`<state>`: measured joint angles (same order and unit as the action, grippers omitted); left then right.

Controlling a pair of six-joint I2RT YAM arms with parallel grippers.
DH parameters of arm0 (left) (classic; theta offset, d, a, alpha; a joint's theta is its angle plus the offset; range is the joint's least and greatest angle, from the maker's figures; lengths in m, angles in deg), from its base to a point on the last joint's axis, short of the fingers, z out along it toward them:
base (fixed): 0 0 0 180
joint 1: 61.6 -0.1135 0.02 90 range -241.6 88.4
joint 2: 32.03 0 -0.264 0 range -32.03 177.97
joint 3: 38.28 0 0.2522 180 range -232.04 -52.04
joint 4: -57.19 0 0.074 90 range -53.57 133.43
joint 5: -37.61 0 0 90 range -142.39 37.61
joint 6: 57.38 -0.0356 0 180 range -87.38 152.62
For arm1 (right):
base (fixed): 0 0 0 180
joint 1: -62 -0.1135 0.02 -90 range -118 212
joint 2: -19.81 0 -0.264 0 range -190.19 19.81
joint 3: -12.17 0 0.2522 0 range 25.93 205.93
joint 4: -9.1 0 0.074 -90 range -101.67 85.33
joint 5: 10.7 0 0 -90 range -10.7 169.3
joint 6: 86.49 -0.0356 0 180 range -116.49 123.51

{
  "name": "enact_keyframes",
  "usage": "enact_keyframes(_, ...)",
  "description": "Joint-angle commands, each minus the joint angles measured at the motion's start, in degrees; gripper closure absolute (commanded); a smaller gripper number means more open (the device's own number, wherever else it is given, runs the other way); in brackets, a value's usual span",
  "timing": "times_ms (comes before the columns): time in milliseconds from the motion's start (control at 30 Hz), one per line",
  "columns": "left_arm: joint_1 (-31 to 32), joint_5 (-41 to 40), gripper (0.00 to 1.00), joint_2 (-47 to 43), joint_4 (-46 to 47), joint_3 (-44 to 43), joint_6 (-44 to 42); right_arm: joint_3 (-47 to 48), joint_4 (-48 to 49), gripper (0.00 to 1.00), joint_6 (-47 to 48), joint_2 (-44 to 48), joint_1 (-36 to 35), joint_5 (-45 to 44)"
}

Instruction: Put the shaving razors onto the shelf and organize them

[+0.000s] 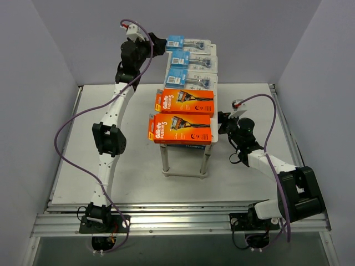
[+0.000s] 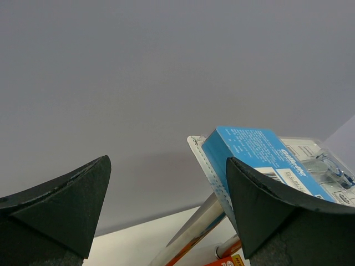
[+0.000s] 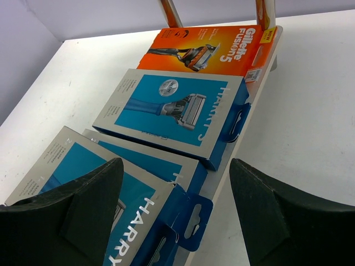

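Note:
The shelf [image 1: 165,160] stands mid-table. Its top tier carries three blue-card blister razor packs [image 1: 188,60] at the far end and two orange razor boxes [image 1: 180,128] nearer. My left gripper [image 1: 161,44] is open, level with the left end of the farthest blister pack [image 2: 249,149]; its right finger is beside the pack's blue card, and nothing sits between the fingers [image 2: 166,163]. My right gripper [image 1: 223,124] hangs open at the shelf's right side, facing the lower tier [image 3: 224,180]. There three blue-and-white boxes [image 3: 172,111] and an orange box [image 3: 205,50] lie in a row.
White tabletop [image 1: 249,105] runs right of the shelf, with grey walls on three sides. A metal rail [image 1: 177,221] crosses the near edge by both arm bases. A chrome shelf leg [image 2: 194,227] shows below the left fingers.

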<state>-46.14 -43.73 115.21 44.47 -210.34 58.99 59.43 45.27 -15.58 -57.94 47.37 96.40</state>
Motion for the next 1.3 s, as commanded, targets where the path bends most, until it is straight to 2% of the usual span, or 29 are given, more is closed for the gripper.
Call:
enact_keyframes(0, 0.89, 0.48, 0.06, -2.13, 0.54, -2.02, 0.35, 0.25, 3.86, 0.27, -0.16, 0.23, -0.31, 0.83)
enact_keyframes(500, -5.18, 0.91, 0.06, -12.85, -4.29, 4.04, 2.19, 0.69, 2.10, 0.27, 0.99, 0.68, -0.57, -0.14)
enact_keyframes(733, -8.08, -0.32, 0.06, -28.22, -8.94, 21.52, 1.31, 2.01, -1.41, 0.26, 1.16, 3.66, 0.13, -2.34)
enact_keyframes(900, -10.37, 2.84, 0.06, -42.87, -7.55, 43.48, 1.67, 2.10, -5.45, 0.26, -0.94, 7.44, 1.27, -5.23)
enact_keyframes(1100, -9.49, 6.09, 0.06, -57.82, -11.23, 62.71, -1.58, 2.89, -15.90, 0.27, 0.10, 14.11, 1.63, -12.26)
enact_keyframes(1267, -6.94, 6.80, 0.06, -67.95, -14.39, 74.00, -5.45, 4.65, -24.52, 0.26, 3.62, 22.02, 1.63, -16.83)
